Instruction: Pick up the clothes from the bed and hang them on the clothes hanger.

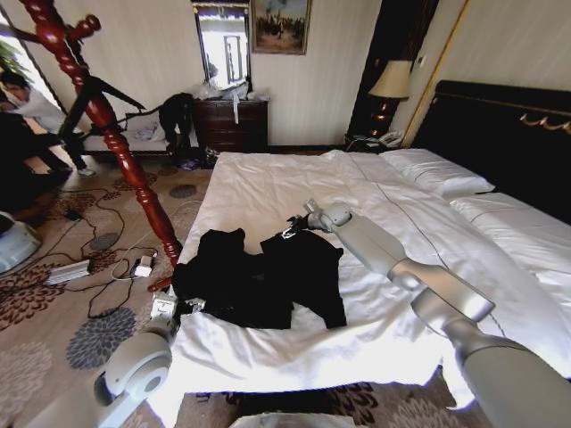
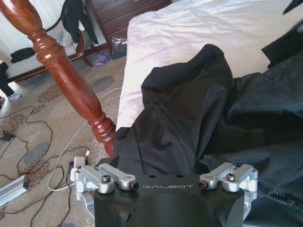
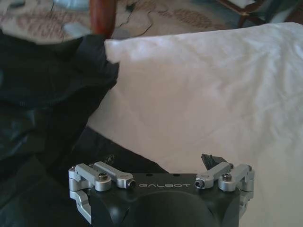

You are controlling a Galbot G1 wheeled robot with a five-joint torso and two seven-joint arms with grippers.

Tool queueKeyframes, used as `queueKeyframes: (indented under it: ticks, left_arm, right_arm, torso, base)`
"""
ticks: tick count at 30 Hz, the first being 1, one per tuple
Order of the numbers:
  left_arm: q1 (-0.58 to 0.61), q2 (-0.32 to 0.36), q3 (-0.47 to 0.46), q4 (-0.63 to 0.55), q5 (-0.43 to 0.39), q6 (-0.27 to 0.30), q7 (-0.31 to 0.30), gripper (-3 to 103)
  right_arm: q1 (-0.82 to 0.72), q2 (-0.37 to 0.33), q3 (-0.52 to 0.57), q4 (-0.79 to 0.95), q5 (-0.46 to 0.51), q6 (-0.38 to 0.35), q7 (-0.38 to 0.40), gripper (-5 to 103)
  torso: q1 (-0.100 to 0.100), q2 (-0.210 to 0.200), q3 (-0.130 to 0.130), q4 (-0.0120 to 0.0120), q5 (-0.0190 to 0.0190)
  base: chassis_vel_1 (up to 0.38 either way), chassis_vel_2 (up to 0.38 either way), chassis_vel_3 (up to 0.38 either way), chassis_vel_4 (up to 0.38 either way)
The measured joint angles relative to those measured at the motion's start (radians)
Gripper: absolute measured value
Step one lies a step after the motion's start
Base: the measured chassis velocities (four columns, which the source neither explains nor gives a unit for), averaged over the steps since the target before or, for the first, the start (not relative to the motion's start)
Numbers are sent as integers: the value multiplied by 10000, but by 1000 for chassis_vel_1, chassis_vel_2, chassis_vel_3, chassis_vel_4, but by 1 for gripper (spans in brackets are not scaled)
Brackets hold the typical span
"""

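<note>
The clothes (image 1: 268,276), a large black garment with a zip, lie crumpled on the white duvet of the bed (image 1: 294,178) near its left front corner. My left gripper (image 1: 171,308) hangs at the bed's edge, right against the garment's left end (image 2: 189,113). My right arm reaches across the bed, and its gripper (image 1: 299,223) sits at the garment's far edge, over the duvet (image 3: 203,80) with black fabric (image 3: 42,94) beside and under it. The clothes hanger (image 1: 116,147), a red-brown turned-wood stand, rises from the carpet just left of the bed; its pole (image 2: 66,75) is close to my left gripper (image 2: 166,178).
Cables and a power strip (image 1: 71,267) lie on the patterned carpet left of the stand. A dark dresser (image 1: 232,120) and a chair draped with dark clothing (image 1: 174,116) stand at the far wall. Pillows (image 1: 437,169), black headboard (image 1: 508,134) and a lamp (image 1: 390,85) are to the right.
</note>
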Motion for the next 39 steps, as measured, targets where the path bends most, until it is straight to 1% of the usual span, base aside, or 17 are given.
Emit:
queueKeyframes:
  ticks: [2, 3, 4, 5, 7, 9, 10, 13, 14, 17, 18, 22, 24, 27, 32, 37, 39]
  left_arm:
    - [-104, -57, 115, 56, 23, 0, -6, 100]
    - [-188, -99, 203, 90, 45, -1, -10, 100]
    - [-243, -132, 271, 111, 56, -3, -10, 100]
    - [-243, -132, 271, 111, 56, -3, -10, 100]
    - [-333, -200, 377, 156, 81, -4, -12, 100]
    - [-390, -279, 430, 198, 101, -4, -13, 100]
    - [-390, -279, 430, 198, 101, -4, -13, 100]
    - [-421, -370, 446, 229, 104, -5, -19, 100]
    - [-421, -370, 446, 229, 104, -5, -19, 100]
    - [-430, -419, 425, 232, 104, -5, -27, 100]
    - [-430, -419, 425, 232, 104, -5, -27, 100]
    - [-467, -509, 379, 221, 99, -5, -36, 100]
    - [-468, -545, 372, 203, 99, -5, -38, 100]
    - [-401, -692, 297, 161, 98, -5, -50, 100]
    - [-313, -774, 231, 148, 99, -5, -84, 100]
    - [-302, -810, 159, 119, 59, -4, -112, 100]
    - [-295, -809, 134, 101, 41, -4, -116, 100]
  right_arm:
    - [55, 147, -174, -207, -1038, 390, -352, 100]
    - [120, 230, -262, -427, -2019, 904, -839, 100]
    - [187, 280, -295, -590, -2554, 1260, -1175, 100]
    - [187, 280, -295, -590, -2554, 1260, -1175, 100]
    - [425, 422, -378, -985, -3390, 1961, -1731, 100]
    - [728, 665, -431, -1461, -4053, 2607, -2050, 100]
    - [728, 665, -431, -1461, -4053, 2607, -2050, 100]
    - [1108, 1033, -477, -2053, -4618, 3619, -2556, 100]
    - [1108, 1033, -477, -2053, -4618, 3619, -2556, 100]
    - [1436, 1283, -798, -2100, -4880, 4285, -3355, 100]
    - [1436, 1283, -798, -2100, -4880, 4285, -3355, 100]
    - [1715, 1504, -1564, -1951, -4933, 4344, -3952, 100]
    - [1752, 1614, -1677, -2071, -4994, 4345, -4038, 100]
    - [1814, 2036, -1858, -2699, -5551, 4479, -4281, 100]
    - [1821, 2266, -1922, -2966, -5671, 4577, -4377, 100]
    - [1911, 2836, -1873, -3457, -5604, 4892, -4408, 100]
    - [1929, 2952, -1863, -3510, -5597, 4941, -4449, 100]
  torso:
    - [0, 0, 0, 4, -2]
    - [0, 0, 0, 0, 0]
    - [0, 1, 0, -6, 0]
    - [0, 1, 0, -6, 0]
    - [0, 1, 0, -10, 2]
    - [1, 1, 0, 0, 1]
    - [1, 1, 0, 0, 1]
    - [0, 1, 0, 1, 0]
    - [0, 1, 0, 1, 0]
    - [0, 1, 0, -1, 0]
    - [0, 1, 0, -1, 0]
    - [0, 1, 0, -2, 0]
    - [0, 2, 0, -1, 0]
    - [1, 1, 0, 0, -1]
    - [0, 1, 0, -2, 0]
    - [1, 1, 0, 2, 0]
    - [0, 2, 0, 1, 0]
  base:
    - [0, 0, 0, 0]
    - [0, 0, 0, 0]
    - [0, 0, 0, 0]
    - [0, 0, 0, 0]
    - [0, 0, 0, 0]
    - [0, 0, 0, 0]
    - [0, 0, 0, 0]
    - [0, 0, 0, 0]
    - [0, 0, 0, 0]
    - [0, 0, 0, 0]
    - [0, 0, 0, 0]
    - [0, 0, 0, 0]
    - [0, 0, 0, 0]
    - [0, 0, 0, 0]
    - [0, 0, 0, 0]
    - [0, 0, 0, 0]
    - [0, 0, 0, 0]
